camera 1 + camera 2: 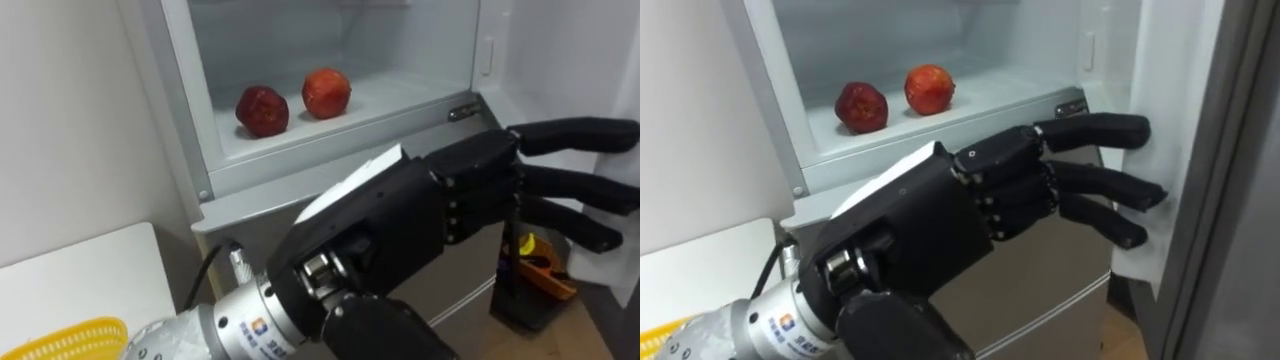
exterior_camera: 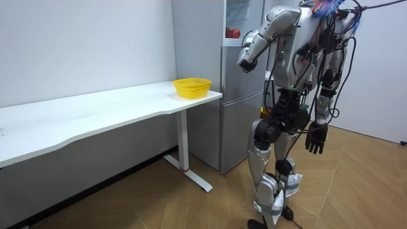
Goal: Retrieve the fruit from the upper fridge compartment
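The upper fridge (image 2: 236,25) stands open beside a white table (image 2: 95,117) as the robot faces it, with the retrieval judged barely begun: the door (image 1: 1200,150) is swung aside, but nothing has been taken. The left hand (image 1: 470,195) is raised just below the shelf, fingers (image 1: 575,135) straight and reaching toward the door's edge, holding nothing. The right hand (image 2: 316,138) hangs at the hip, fingers loose and empty. A yellow basket (image 2: 192,87) waits on the table's near corner, likely where the fruit is meant to go. Two red apples (image 1: 262,110) (image 1: 326,92) sit side by side on the shelf, untouched, well above the fingers. Both are roundish, with no marked long axis; where their stems point cannot be made out. Reaching in, grasping and carrying out remain.
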Robot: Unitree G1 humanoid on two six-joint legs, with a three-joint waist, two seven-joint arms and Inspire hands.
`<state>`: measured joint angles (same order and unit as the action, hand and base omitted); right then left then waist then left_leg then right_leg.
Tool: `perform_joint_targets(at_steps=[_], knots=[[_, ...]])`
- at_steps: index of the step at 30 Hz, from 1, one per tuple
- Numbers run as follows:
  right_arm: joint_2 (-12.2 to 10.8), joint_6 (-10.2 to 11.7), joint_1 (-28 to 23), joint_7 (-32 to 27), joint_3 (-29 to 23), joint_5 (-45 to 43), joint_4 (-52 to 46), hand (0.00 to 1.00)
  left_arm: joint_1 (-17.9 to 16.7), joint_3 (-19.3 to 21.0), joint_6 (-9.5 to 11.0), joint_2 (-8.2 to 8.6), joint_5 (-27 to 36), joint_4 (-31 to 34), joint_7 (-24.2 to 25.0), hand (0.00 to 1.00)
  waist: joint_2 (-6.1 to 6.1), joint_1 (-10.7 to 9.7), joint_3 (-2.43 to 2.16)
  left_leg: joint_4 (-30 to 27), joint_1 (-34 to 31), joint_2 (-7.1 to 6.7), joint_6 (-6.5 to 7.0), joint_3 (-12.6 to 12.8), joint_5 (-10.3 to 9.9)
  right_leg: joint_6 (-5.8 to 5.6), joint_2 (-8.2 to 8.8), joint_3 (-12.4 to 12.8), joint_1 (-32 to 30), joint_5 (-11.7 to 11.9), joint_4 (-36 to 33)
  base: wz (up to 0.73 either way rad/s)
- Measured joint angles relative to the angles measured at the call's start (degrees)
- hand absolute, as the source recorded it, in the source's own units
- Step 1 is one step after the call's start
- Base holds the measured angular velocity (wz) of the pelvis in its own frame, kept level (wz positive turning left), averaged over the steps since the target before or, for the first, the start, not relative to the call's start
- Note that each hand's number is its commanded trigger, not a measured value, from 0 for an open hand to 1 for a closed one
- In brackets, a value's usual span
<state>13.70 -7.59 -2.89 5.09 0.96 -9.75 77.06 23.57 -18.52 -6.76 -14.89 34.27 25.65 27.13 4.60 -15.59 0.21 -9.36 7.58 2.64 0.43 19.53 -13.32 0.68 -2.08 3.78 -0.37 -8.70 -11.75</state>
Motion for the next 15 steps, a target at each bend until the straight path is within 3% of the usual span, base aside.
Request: perform_joint_targets(at_steps=[15], knots=[[0.78,-0.01,-0.10,2.09,-0.16,0.68,0.92,0.00,1.96,-0.96,-0.90,0.96,0.03,-0.48,0.62,0.00,0.12,-1.57,0.05,0.65,0.39,0.73,-0.47,2.17,-0.34,0.33,-0.86,1.06,-0.69,0.68,0.04,-0.08]])
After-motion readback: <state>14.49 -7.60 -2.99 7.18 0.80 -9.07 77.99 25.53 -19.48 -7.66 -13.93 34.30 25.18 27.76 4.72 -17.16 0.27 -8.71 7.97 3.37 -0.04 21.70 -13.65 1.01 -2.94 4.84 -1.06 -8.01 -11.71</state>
